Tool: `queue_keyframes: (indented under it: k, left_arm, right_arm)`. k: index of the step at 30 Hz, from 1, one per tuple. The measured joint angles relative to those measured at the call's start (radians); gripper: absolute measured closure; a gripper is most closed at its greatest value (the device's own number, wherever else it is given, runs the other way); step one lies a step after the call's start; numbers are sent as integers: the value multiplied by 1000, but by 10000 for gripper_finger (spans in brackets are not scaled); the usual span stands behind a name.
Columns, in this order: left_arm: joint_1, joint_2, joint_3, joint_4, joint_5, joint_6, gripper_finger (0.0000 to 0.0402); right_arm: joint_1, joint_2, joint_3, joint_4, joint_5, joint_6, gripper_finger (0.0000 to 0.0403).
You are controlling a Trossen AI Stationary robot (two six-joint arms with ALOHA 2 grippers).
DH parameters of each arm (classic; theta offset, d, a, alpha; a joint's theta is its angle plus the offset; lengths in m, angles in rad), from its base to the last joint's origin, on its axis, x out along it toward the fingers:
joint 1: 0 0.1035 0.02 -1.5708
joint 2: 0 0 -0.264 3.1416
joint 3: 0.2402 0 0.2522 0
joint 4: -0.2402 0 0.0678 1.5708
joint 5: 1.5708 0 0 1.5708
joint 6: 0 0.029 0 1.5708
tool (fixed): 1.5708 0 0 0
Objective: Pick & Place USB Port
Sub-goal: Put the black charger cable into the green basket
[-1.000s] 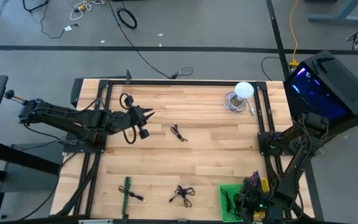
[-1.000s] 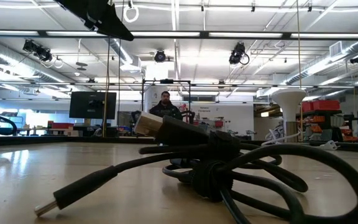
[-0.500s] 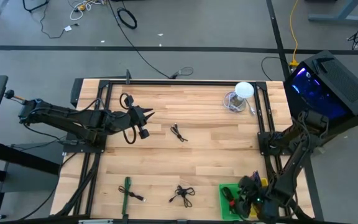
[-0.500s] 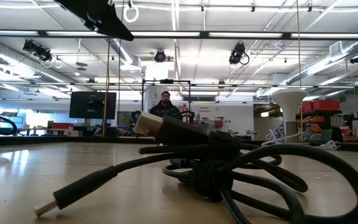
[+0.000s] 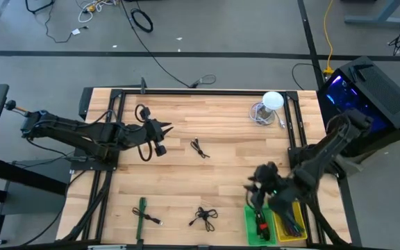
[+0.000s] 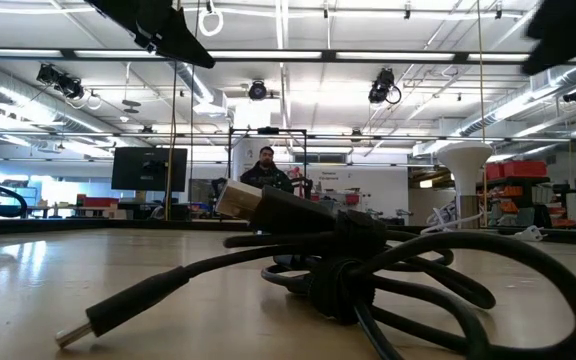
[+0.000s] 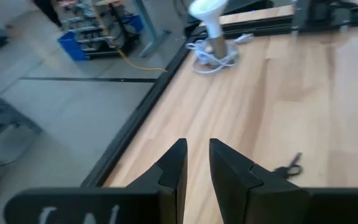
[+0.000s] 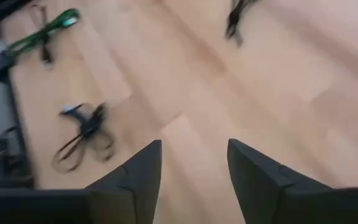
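Black cable bundle [image 5: 203, 217] lies low-centre on the desk [image 5: 221, 167]; the right claw [image 5: 257, 189], released and empty, might snag its loose loops if it closes off-centre.

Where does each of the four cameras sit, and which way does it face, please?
High view: overhead, straight down on the table; both arms show.
Low view: at tabletop height, level across a black cable bundle; both tools visible.
Left wrist view: past the left tool toward the white lamp.
Right wrist view: past the right tool, down at the table.
Shared: that bundle also shows in the right wrist view.
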Motion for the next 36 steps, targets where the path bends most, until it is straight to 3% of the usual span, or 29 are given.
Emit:
queue_keyframes:
  k: [4, 8, 16, 22, 27, 31, 36]
  left_arm:
    - [25, 65, 0, 34, 90, 0, 330]
    - [76, 207, 0, 82, 213, 7, 330]
    - [134, 489, 15, 262, 414, 157, 321]
    - [134, 652, 139, 251, 453, 257, 267]
    - [134, 789, 258, 129, 454, 313, 223]
    - [134, 871, 343, -29, 444, 355, 204]
    - [145, 912, 393, -48, 428, 392, 198]
  right_arm:
    - [-104, -12, 0, 3, 8, -171, 226]
    - [-187, -15, 0, 39, 8, -318, 227]
    - [-256, -15, 0, 119, 7, -513, 229]
    - [-263, -15, 0, 119, 8, -552, 229]
    - [-262, -15, 0, 123, 8, -556, 229]
    - [-262, -15, 0, 123, 8, -559, 229]
    - [-262, -15, 0, 128, 8, -565, 229]
